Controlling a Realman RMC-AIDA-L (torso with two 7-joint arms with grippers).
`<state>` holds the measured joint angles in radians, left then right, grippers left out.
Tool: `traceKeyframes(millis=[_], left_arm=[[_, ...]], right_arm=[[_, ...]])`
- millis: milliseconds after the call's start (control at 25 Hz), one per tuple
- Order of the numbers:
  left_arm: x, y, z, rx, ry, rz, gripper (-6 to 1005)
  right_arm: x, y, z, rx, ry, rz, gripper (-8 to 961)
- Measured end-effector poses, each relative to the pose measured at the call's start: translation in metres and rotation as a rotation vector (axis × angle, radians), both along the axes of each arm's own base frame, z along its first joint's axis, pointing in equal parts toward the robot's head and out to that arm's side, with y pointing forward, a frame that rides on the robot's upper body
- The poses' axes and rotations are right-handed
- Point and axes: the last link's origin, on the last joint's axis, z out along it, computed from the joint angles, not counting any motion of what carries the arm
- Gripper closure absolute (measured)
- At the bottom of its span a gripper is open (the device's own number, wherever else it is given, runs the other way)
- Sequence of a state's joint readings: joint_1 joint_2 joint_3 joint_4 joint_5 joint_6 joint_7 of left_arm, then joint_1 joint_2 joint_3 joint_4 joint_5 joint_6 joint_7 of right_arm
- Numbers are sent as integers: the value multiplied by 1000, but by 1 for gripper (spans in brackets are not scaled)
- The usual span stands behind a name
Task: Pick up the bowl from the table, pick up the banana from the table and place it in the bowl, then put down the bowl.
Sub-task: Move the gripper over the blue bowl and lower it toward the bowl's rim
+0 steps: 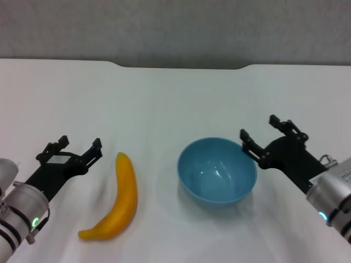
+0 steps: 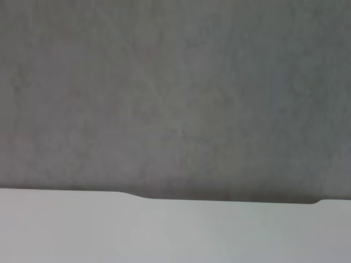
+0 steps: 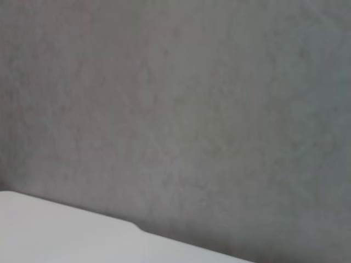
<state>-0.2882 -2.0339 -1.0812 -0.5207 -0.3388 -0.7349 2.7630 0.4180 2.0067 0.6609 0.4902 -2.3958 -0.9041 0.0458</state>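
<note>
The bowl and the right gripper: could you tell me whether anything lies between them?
Nothing visible does. The right gripper is open beside the bowl, with only bare table around. The banana lies on the bowl's other side, by the open left gripper.

Head view looking forward and down over the table (image 1: 164, 98), both wrist views low, facing the grey wall (image 2: 175, 93), all three sharing the table's notched far edge (image 1: 181, 67).

The white table (image 1: 164, 98) carries the banana (image 1: 120, 200) beside the bowl (image 1: 217, 171).
</note>
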Motion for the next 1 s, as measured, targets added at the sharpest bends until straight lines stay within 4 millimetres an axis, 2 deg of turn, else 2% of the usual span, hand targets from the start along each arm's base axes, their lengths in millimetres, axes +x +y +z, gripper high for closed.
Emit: traceKeyframes(millis=[200,360,480,760,1000], left_arm=[[17,4,0,-37,-5,26,105],[36,13,6,-96,60,104,105],[46,15,12,-113,94,151,105],[62,14,30,-167,160,274,105],[60,8,38,-172,184,306,105]], right_arm=[[-10,-3,-7,-14,-13,-11,148],[-17,-5,-3,0,-48,-33,148],[-34,0,7,-26,-57,-72,148],[-47,13,30,-132,-68,-234,147],[-46,25,52,-210,-17,-376,147]])
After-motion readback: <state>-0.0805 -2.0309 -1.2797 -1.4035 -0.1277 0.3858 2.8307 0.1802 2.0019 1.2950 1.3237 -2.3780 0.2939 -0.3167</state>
